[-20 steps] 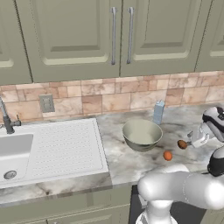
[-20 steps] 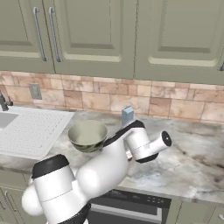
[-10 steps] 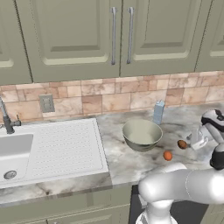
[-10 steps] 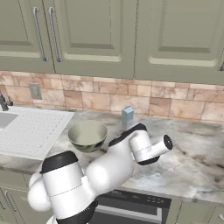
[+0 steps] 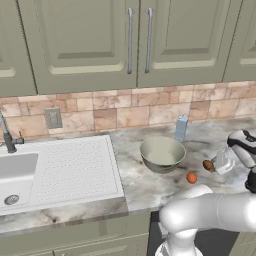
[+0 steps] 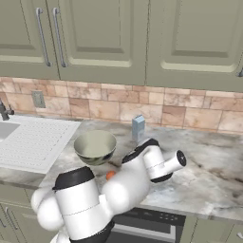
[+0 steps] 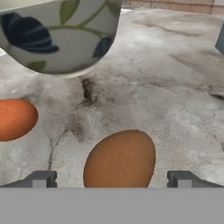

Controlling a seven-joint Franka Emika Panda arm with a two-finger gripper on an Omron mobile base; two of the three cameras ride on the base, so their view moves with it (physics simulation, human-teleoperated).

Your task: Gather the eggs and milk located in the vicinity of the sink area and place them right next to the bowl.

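The grey-green bowl (image 5: 161, 152) stands on the marble counter, and the slim milk (image 5: 181, 128) carton is upright just behind it to the right. Two orange-brown eggs lie right of the bowl: one (image 5: 206, 165) at my gripper (image 5: 214, 163), the other (image 5: 191, 177) nearer the counter's front edge. In the hand view the near egg (image 7: 120, 159) rests on the counter between my open fingertips (image 7: 39, 179). There the second egg (image 7: 15, 119) lies to the left and the leaf-patterned bowl (image 7: 61, 35) sits above. The right base view shows the bowl (image 6: 95, 146), the milk (image 6: 138, 128) and one egg (image 6: 110, 175).
The white sink (image 5: 15, 170) with its ribbed drainboard (image 5: 75, 167) and dark tap (image 5: 7, 137) lies far left. Tiled backsplash and wall cabinets run behind the counter. Bare marble counter (image 6: 209, 180) stretches to the right of the arm.
The arm has shifted slightly to the right and its wrist has sunk a little. The eggs, milk and bowl lie where they were, and the gripper stays open.
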